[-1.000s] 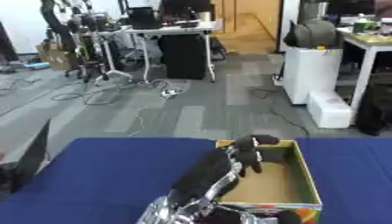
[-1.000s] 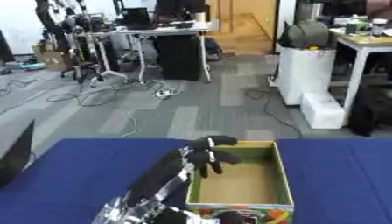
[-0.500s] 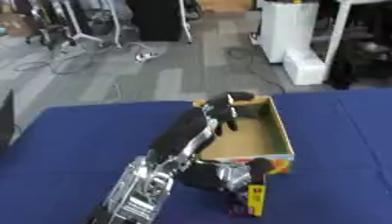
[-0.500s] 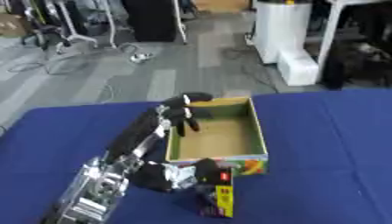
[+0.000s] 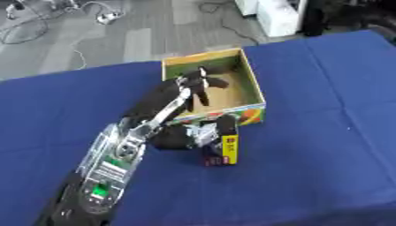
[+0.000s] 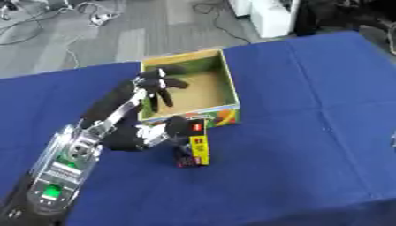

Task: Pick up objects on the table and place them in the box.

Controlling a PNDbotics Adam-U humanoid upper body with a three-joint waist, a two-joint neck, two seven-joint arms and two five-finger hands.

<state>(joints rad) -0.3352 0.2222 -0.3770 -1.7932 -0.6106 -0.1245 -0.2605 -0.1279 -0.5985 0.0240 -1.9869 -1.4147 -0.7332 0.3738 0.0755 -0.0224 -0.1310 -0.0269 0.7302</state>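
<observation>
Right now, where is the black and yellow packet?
The black and yellow packet stands on the blue table, just outside the box's near wall, centre of both views.

box [image 5: 252, 79] mouth: my left hand [image 5: 199, 83] hangs over its left half, right half open | box front wall: dark packet with yellow stripe [image 5: 224, 145] stands against it, blocking that approach | right of box: bare blue surface [image 5: 325, 119], wide passage | behind box: surface edge, floor.

Lab or office: grey carpet floor [image 5: 147, 39], loose cables [image 5: 46, 17], blue-draped table [image 5: 325, 132].
</observation>
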